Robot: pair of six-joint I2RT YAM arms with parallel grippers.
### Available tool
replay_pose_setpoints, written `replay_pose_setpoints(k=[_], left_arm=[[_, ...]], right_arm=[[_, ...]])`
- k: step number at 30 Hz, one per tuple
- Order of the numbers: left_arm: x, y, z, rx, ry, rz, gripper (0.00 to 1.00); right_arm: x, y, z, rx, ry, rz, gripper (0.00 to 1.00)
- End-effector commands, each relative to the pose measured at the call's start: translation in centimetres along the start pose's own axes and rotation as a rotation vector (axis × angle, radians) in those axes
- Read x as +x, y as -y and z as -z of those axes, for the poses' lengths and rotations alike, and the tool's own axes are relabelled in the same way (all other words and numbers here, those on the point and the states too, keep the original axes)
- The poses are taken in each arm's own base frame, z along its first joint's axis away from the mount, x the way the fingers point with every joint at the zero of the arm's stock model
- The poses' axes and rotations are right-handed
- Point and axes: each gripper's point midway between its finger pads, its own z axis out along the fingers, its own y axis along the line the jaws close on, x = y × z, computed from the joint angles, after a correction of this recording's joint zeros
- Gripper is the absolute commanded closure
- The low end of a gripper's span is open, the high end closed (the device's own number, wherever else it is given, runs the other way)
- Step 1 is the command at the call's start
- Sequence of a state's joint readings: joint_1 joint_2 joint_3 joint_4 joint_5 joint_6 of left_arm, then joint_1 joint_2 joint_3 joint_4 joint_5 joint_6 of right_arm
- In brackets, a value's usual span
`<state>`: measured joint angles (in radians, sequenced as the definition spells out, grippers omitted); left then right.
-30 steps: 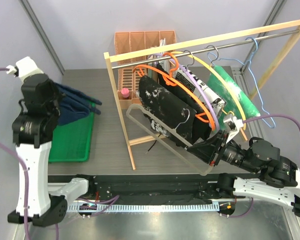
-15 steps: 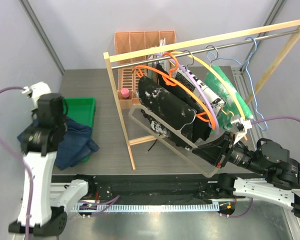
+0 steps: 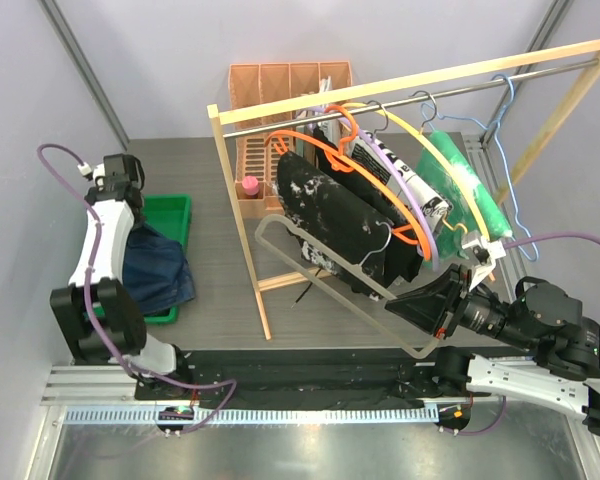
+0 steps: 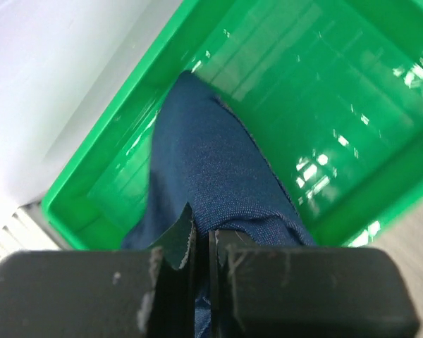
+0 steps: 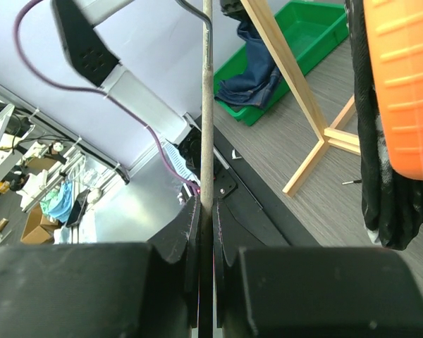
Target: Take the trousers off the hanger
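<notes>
The navy trousers (image 3: 155, 275) lie bunched in the near end of the green tray (image 3: 170, 210). My left gripper (image 3: 132, 222) is over the tray. The left wrist view shows my left gripper (image 4: 201, 236) shut on a fold of the navy trousers (image 4: 204, 162) above the tray (image 4: 317, 91). The black speckled trousers (image 3: 325, 210) hang on the rack. My right gripper (image 3: 400, 305) is shut on the far bar of a large grey hanger (image 3: 330, 290). In the right wrist view my right gripper (image 5: 206, 211) clamps the hanger rod (image 5: 207, 105).
A wooden rack (image 3: 245, 240) stands mid-table with orange (image 3: 310, 150), purple and yellow hangers, a green garment (image 3: 470, 190) and a blue wire hanger (image 3: 510, 130). An orange slotted organiser (image 3: 285, 85) and a pink bottle (image 3: 249, 187) stand behind it.
My left arm has lowered the navy trousers into the tray, and they now rest in it. My right gripper has pulled the grey hanger slightly nearer.
</notes>
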<state>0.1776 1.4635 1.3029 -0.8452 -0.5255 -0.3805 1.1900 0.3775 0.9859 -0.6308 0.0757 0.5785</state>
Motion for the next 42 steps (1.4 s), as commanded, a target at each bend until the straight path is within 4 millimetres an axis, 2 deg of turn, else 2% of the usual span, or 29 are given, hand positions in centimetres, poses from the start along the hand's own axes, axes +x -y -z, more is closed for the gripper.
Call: replay_pose_setpoints(k=[1,3,4,5,7,8,11,12,15,16,17,19,21,22,24,25,28,29,30,31,32,35,36,37,38,39,40,42], left_arm=[[-3.7,1.1,-3.0,0.022,0.07,0.062,1.0],[-3.3,1.7,-5.3,-0.002,0.038,0.048,1.0],[-4.3,2.1,-5.7,0.002,0.058,0.045,1.0],[-3.9,2.8,-7.2,-0.01,0.035,0.03,1.0],[-5.2,3.4,-7.9,-0.01,0.048,0.035,1.0],[-4.9,3.9,-9.2,-0.019,0.025,0.025,1.0],[-5.7,4.3,-10.2,-0.036,0.024,0.031,1.0],[-5.3,4.4,-11.0,-0.045,0.004,0.024,1.0],[-5.0,4.7,-10.9,-0.036,-0.015,0.037,0.79],[-4.8,4.6,-10.7,-0.029,-0.021,0.043,0.66],[-4.2,4.6,-10.5,-0.019,-0.031,0.053,0.6],[-4.6,4.2,-8.8,0.005,-0.01,0.08,0.43],[-3.4,4.1,-7.7,0.031,-0.039,0.092,0.35],[-4.1,3.5,-5.9,0.056,-0.009,0.12,0.33],[-2.7,3.4,-4.2,0.103,-0.035,0.148,0.29],[-3.2,2.8,-2.0,0.136,0.004,0.187,0.26],[-1.4,2.2,1.5,0.211,-0.014,0.248,0.21],[-1.5,1.3,3.9,0.25,0.025,0.282,0.17],[-1.2,1.1,5.0,0.278,0.034,0.298,0.12],[-1.0,1.2,6.6,0.329,0.041,0.324,0.11],[-0.5,0.4,8.7,0.365,0.067,0.341,0.11],[0.2,0.0,12.7,0.478,0.095,0.38,0.12],[0.1,-0.4,15.3,0.56,0.159,0.405,0.12],[0.1,-0.1,16.4,0.614,0.177,0.419,0.14],[0.9,1.2,18.2,0.74,0.159,0.42,0.15],[0.8,1.1,19.9,0.798,0.199,0.428,0.16],[0.8,1.1,20.9,0.837,0.211,0.431,0.16],[1.1,1.9,22.8,0.943,0.208,0.419,0.18]], right_arm=[[-2.2,-1.5,0.8,-0.042,0.059,-0.005,0.99],[-2.3,-1.5,0.6,-0.036,0.058,-0.007,0.99],[-2.2,-1.4,0.4,-0.031,0.054,-0.009,0.99],[-2.2,-1.3,0.3,-0.028,0.054,-0.011,0.99],[-2.0,-1.0,-0.1,-0.011,0.049,-0.015,0.99],[-1.9,-0.9,-0.2,-0.007,0.046,-0.019,0.99],[-1.6,-0.8,-0.7,0.007,0.029,-0.029,0.99],[-1.6,-0.8,-0.8,0.01,0.029,-0.034,0.99],[-1.6,-0.6,-1.1,0.022,0.026,-0.04,0.99],[-1.6,-0.5,-1.2,0.03,0.028,-0.04,0.99],[-1.6,-0.3,-1.3,0.042,0.026,-0.038,0.99],[-1.7,-0.1,-1.3,0.06,0.019,-0.025,0.99],[-1.6,0.4,-1.6,0.089,0.007,-0.007,0.99],[-1.7,0.4,-1.6,0.092,0.009,-0.004,0.99],[-1.9,0.6,-1.9,0.108,0.011,0.005,0.99],[-1.9,0.7,-1.9,0.114,0.011,0.01,0.99],[-1.7,1.2,-2.4,0.147,-0.005,0.017,0.99],[-1.6,1.2,-2.5,0.152,-0.011,0.012,0.99],[-1.6,1.2,-2.6,0.151,-0.013,0.012,0.99],[-1.5,1.2,-2.7,0.153,-0.019,0.012,0.99],[-1.5,1.3,-2.8,0.158,-0.02,0.016,0.99],[-1.8,1.2,-2.7,0.163,-0.027,0.037,0.99],[-1.8,1.1,-2.5,0.157,-0.033,0.046,0.99],[-2.2,0.8,-2.3,0.146,-0.025,0.053,0.99],[-2.3,0.3,-2.1,0.123,-0.03,0.062,0.99],[-2.5,-0.1,-2.0,0.102,-0.036,0.09,0.99],[-3.1,-0.9,-1.6,0.071,-0.032,0.109,0.99],[-4.0,-1.0,-0.9,0.083,-0.034,0.153,0.99]])
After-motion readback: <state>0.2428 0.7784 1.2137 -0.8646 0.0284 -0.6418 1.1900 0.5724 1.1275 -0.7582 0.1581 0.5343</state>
